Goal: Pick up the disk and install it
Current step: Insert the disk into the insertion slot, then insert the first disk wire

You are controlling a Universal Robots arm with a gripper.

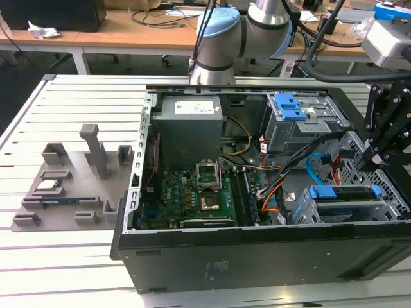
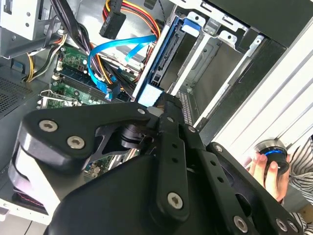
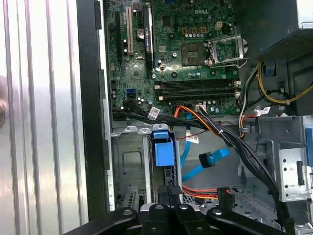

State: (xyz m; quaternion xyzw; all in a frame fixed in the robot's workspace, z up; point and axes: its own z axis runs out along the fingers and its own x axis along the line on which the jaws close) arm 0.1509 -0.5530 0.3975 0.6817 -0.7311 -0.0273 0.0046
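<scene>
Disk (image 1: 340, 194) seated in drive cage (image 1: 379, 212) inside computer case (image 1: 257, 256), gripper (image 1: 385, 144) closed

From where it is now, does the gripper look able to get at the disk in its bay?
Probably yes. The gripper hangs just above the case's open side, near the disk standing on edge in its drive cage. Loose cables run beside the bay, not over it.

This looks like a lab or workshop where robots are tried out. An open computer case (image 1: 257, 192) lies on a worktop (image 1: 70, 256) made of long metal strips, with its green board (image 1: 192, 192) and coloured wires showing. A robot arm (image 1: 237, 38) reaches over it. Behind stand wooden desks (image 1: 115, 32) with cables, and grey plastic holders (image 1: 70, 186) sit beside the case
</scene>
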